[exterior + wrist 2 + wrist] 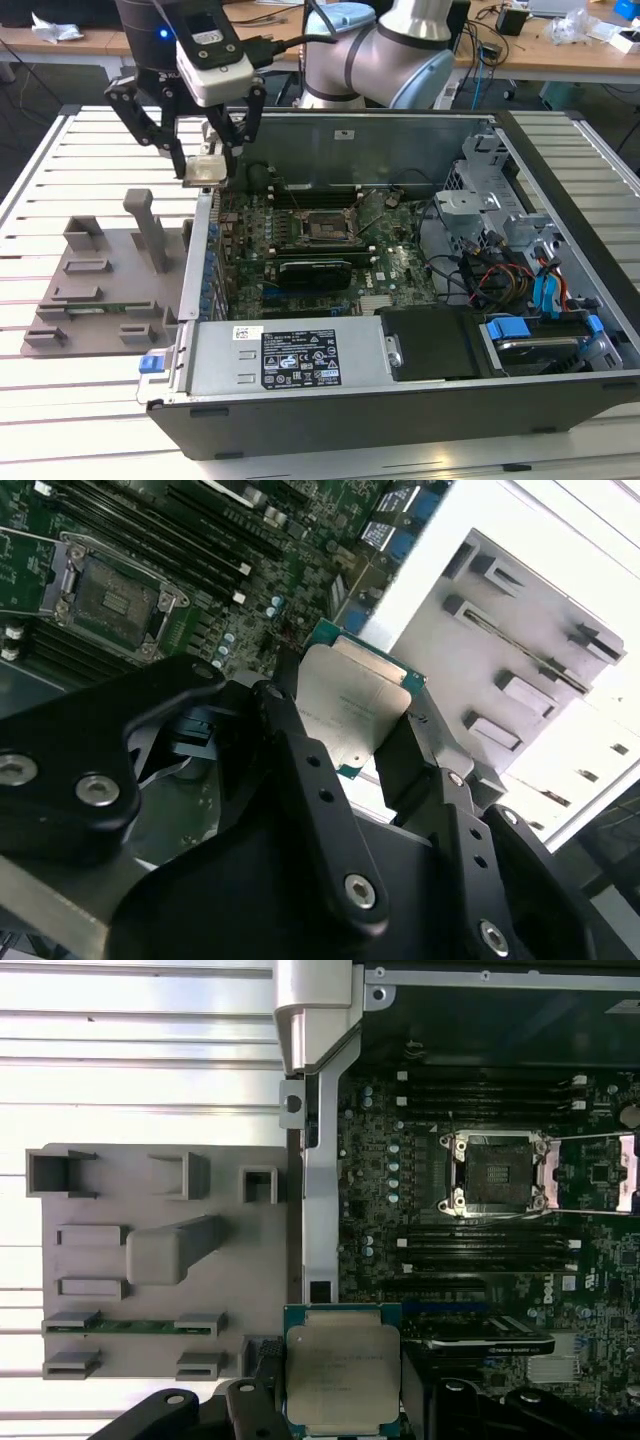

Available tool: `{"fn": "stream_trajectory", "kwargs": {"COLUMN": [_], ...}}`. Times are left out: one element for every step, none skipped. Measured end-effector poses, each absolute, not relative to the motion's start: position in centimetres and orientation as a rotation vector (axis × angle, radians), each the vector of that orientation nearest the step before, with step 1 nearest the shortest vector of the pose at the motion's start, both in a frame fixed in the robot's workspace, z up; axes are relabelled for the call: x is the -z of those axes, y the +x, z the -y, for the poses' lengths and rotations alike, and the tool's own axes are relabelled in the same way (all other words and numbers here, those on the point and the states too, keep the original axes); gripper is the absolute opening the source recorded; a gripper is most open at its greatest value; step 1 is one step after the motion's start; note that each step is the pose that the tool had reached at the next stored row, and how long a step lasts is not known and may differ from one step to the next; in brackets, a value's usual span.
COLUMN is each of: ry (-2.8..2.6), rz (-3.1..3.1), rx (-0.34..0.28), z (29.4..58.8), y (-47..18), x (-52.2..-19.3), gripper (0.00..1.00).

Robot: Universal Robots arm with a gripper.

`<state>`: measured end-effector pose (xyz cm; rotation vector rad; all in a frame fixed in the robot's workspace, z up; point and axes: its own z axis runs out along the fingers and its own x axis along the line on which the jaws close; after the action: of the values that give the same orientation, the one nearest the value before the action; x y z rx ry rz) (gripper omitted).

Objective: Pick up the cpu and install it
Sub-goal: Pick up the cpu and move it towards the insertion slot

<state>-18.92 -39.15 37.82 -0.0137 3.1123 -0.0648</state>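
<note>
Exterior view: jaws clamped on the cpu [204, 170] above the case wall [192, 280], grey tray [112, 246] beside, socket [322, 228] well apart.

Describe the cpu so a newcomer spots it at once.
Find the open computer case; the gripper hangs over its wall on the exterior view's left. It holds the cpu: a flat silver square, green-rimmed, unlike the dark socket.

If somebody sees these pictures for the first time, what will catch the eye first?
First the open computer case, its green motherboard exposed, lying on the slatted table. Then the gripper, shut on the cpu and holding it in the air above the case's wall on the exterior view's left, apart from the black socket further in. A grey tray with upright posts lies beside the case on that side.
</note>
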Motion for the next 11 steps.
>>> {"fn": "stream_trajectory", "kwargs": {"ry": [-0.014,-0.014,-0.014,-0.014,-0.014,-0.014,-0.014,-0.014,-0.014,-0.014,-0.014], "rz": [-3.112,-3.112,-3.112,-3.112,-3.112,-3.112,-3.112,-3.112,-3.112,-3.112,-3.112], "rx": [0.065,0.065,0.065,0.065,0.065,0.065,0.065,0.065,0.065,0.065,0.065], "z": [39.2,39.2,39.2,39.2,39.2,39.2,39.2,39.2,39.2,39.2,39.2], "y": [-18.8,-18.6,-18.4,-18.3,-17.9,-17.7,-17.6,-17.3,-17.1,-16.9,-16.3], "x": [-37.8,-37.8,-37.8,-37.8,-37.8,-37.8,-37.8,-37.8,-37.8,-37.8,-37.8], "gripper": [0.55,0.55,0.55,0.55,0.55,0.55,0.55,0.55,0.55,0.55,0.55]}}
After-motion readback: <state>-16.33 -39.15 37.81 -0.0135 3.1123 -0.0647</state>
